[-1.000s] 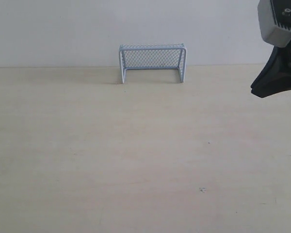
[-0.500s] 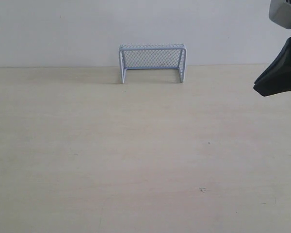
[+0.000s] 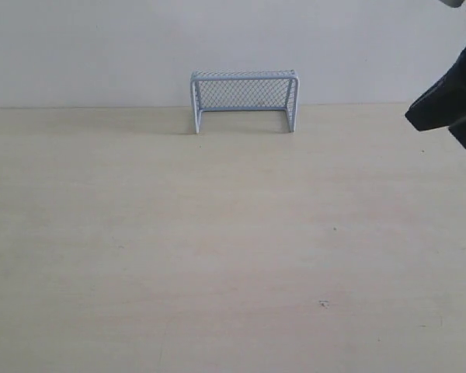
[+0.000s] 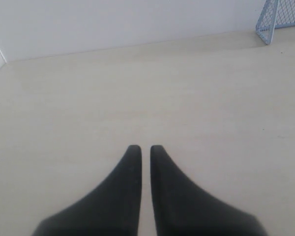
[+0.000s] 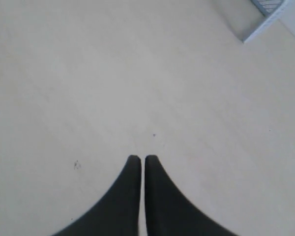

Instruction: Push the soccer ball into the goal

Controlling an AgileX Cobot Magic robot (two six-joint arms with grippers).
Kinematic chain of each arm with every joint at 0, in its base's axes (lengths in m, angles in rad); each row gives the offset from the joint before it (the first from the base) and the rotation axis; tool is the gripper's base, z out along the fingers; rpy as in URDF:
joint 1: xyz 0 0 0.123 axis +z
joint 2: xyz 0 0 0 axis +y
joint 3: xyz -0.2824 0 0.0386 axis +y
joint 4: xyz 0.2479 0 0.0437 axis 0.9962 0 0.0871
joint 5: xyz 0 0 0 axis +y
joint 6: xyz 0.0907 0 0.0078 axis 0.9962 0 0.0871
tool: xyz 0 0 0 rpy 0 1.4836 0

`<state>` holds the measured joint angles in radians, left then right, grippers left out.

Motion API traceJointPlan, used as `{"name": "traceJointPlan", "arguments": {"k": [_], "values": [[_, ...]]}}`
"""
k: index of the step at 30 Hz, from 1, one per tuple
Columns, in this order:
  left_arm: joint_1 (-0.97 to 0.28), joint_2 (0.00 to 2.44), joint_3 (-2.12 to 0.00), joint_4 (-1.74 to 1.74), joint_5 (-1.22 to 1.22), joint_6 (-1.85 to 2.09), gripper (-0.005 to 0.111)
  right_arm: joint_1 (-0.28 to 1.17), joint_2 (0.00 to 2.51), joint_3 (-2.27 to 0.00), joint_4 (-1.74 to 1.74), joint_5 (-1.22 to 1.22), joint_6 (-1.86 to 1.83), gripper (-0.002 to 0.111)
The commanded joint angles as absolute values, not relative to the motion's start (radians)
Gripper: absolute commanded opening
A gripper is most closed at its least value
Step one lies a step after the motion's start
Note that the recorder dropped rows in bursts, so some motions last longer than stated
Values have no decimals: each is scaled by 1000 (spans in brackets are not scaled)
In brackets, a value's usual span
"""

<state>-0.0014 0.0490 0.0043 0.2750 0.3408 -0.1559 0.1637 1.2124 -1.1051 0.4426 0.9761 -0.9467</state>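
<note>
Plain white wall (image 3: 85, 47) across upper frame; pale light-wood table (image 3: 179, 256) fills the rest, tiny dark specks (image 3: 323, 304) lower right, soft even light.

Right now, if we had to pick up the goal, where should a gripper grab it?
Probably the top bar of the goal, mid-span, coming in from the open front: one jaw over it, one under. It stands upright, netted behind, close to the wall, so only the front looks free.

- It looks like a lab-style test bench, not a home.
- A pale wood counter (image 3: 217, 256) meets a plain white wall (image 3: 85, 47).
- A miniature goal (image 3: 244, 99) stands on the counter, close to the wall.
</note>
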Motion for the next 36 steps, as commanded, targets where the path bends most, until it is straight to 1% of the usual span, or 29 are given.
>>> {"name": "traceJointPlan", "arguments": {"k": [1,9,22,36], "values": [[-9,55,0,275,337,-165,6,159,1166,-1092,435,892,-816,0],[-9,55,0,275,337,-165,6,159,983,-887,435,655,-700,0],[-9,55,0,275,337,-165,6,159,807,-751,438,501,-595,0],[-9,55,0,275,337,-165,6,159,681,-601,438,338,-505,0]]}}
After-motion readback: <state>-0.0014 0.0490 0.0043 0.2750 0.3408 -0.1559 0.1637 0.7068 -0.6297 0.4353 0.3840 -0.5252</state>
